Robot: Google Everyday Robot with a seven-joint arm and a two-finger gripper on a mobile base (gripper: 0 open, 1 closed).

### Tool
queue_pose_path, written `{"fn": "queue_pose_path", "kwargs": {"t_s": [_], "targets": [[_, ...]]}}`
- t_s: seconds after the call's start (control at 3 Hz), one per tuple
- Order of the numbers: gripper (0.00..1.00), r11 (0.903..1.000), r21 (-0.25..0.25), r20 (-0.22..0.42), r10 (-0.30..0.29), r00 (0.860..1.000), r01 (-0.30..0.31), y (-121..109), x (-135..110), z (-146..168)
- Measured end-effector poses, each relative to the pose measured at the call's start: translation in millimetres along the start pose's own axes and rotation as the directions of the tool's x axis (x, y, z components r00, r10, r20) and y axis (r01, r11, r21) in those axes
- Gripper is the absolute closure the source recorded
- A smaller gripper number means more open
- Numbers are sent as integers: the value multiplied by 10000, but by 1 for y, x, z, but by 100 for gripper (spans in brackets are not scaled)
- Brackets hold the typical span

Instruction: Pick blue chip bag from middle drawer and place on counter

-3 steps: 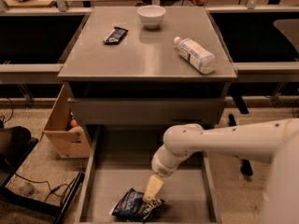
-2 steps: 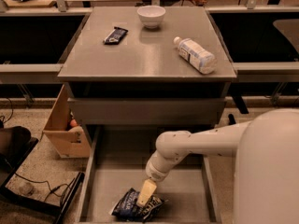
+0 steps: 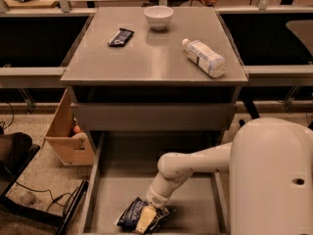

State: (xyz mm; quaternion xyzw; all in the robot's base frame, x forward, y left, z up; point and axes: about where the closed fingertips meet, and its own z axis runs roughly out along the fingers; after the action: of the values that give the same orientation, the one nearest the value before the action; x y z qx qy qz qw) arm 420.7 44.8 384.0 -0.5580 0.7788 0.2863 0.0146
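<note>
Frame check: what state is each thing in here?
middle drawer: pulled open.
blue chip bag: lying in the drawer.
gripper: down at the bag, inside the drawer.
bottle: on its side on the counter.
bowl: upright on the counter.
bar wrapper: flat on the counter.

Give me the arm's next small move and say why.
Probably grasp the blue chip bag where it lies, before any lift. The pincer is down in the middle drawer, right on the bag, which lies on the drawer floor near the front. Whether it has a hold cannot be seen, so securing the bag comes before raising it to the counter.
</note>
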Motion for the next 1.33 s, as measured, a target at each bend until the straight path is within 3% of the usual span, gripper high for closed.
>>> {"fn": "queue_pose_path", "kwargs": {"t_s": [1.0,1.33], "targets": [[88,9999,-126,-20,49,10000,-49,2,3,6],[100,9999,1,159,-139,9998,139,6,-3,-2]]}}
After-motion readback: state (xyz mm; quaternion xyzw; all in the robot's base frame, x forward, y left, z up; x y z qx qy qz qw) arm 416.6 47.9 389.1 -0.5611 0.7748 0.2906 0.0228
